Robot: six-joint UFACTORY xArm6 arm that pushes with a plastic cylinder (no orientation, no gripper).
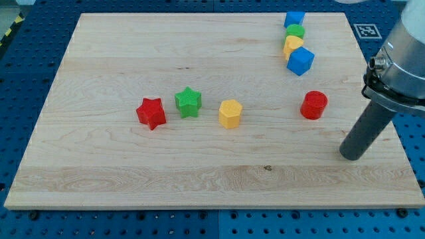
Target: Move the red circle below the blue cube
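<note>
My tip (352,157) rested on the board (99,79) near its right edge, bare rod, touching no block. Red circle (313,105) sat up and to the view's left of the tip, near but apart. Blue cube (300,60) lay farther up, directly above the circle. Yellow hexagon (230,113), green star (188,102), red star (151,112) stood well left of the tip.

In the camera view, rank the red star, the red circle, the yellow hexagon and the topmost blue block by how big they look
1. red star
2. red circle and yellow hexagon, too alike to rank
3. topmost blue block, though it lies farther up the board, so distance may shrink it
</note>
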